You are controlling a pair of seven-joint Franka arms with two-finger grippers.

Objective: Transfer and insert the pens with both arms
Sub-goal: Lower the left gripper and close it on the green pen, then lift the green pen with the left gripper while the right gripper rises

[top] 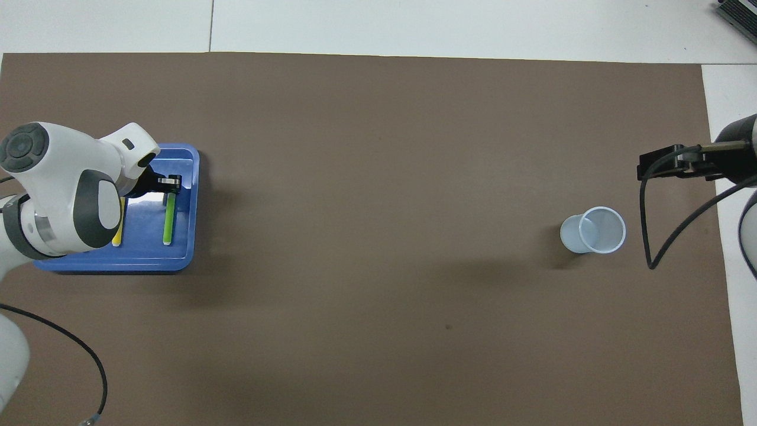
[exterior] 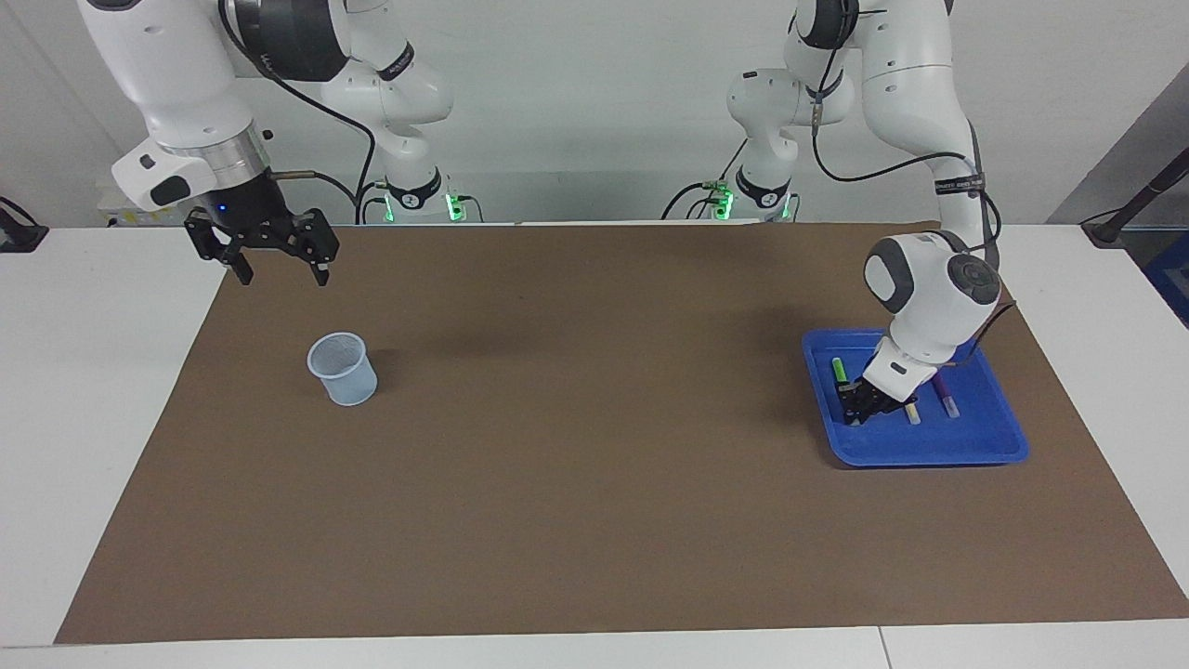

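The green pen [top: 169, 218] lies in the blue tray [exterior: 985, 451] at the left arm's end of the table, with the yellow pen [top: 117, 236] and purple pen [exterior: 945, 397] beside it. The left gripper [exterior: 856, 410] is down in the tray, fingers clamped on the green pen's capped end. This looks like step 1, the pickup; next comes a straight lift clear of the tray wall (it stands close by). The brown mat [exterior: 594, 483] lies bare between tray and cup [exterior: 343, 368]. The right gripper [exterior: 279, 269] waits, fingers apart, raised by the mat's edge.
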